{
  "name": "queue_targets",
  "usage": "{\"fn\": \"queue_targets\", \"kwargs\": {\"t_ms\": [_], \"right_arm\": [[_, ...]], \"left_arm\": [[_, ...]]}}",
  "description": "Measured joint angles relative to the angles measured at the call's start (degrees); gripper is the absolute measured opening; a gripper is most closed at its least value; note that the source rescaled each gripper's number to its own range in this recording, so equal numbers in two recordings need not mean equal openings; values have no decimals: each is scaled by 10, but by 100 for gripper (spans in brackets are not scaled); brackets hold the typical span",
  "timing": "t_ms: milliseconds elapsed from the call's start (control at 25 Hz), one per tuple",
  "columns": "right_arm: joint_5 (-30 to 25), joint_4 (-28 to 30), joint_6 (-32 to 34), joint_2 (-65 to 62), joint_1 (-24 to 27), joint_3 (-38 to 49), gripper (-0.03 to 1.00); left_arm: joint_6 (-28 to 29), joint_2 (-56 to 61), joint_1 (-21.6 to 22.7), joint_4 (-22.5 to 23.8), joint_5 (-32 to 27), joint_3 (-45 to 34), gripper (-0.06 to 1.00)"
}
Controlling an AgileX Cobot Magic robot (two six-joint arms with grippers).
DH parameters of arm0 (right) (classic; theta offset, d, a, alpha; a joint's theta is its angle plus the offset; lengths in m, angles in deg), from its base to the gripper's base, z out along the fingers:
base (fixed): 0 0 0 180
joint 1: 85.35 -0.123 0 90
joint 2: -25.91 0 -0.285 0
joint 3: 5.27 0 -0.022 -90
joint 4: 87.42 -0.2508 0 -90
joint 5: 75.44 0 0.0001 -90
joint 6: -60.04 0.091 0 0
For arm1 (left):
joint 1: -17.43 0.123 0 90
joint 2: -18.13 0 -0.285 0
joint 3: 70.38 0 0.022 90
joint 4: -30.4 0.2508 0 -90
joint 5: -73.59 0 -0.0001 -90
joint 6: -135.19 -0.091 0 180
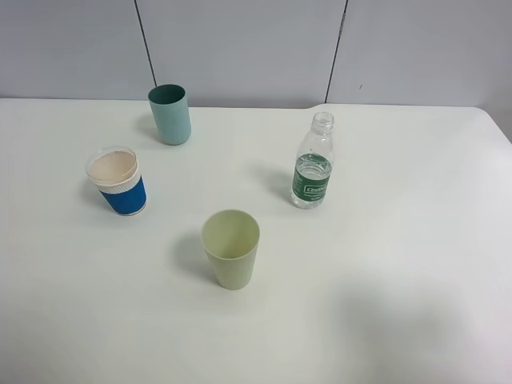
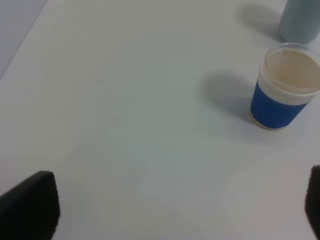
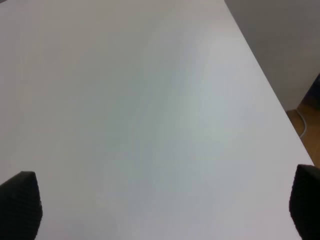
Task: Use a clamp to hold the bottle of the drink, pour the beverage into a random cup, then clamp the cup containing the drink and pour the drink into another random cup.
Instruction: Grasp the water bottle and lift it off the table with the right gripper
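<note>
**Jaws.** The left gripper point(image 2: 172, 207) and the right gripper point(image 3: 162, 207) both hang over bare tabletop point(image 1: 400, 272). Each has its jaws wide apart with nothing between them. Neither shows in the high view.

**Risks, near to far.**
- The pale yellow-green cup point(image 1: 231, 250) stands nearest, roughly midway between the two sides. We judge that an arm reaching past it could clip it and knock it over.
- The blue-sleeved paper cup point(image 1: 118, 182) is on the left, ahead of the left gripper. Its wall looks soft, so a hard clamp could crush it and spill the contents. We cannot tell whether it holds liquid.
- The bottle point(image 1: 313, 164) stands upright on the right with its neck uncapped. It looks light and ribbed. A high or off-centre grip could tip it, and too tight a squeeze could force the drink out.
- The teal tumbler point(image 1: 170, 114) is farthest back and could be mistaken for a pouring target.

**Count.**
- One bottle.
- Three cups, one of each kind.
- Two grippers.
- No cap in view.
</note>
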Motion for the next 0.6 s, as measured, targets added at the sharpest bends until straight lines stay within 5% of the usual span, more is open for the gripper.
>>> {"fn": "queue_targets", "kwargs": {"t_ms": [600], "right_arm": [[0,0,0,0,0,0,100]], "left_arm": [[0,0,0,0,0,0,100]]}}
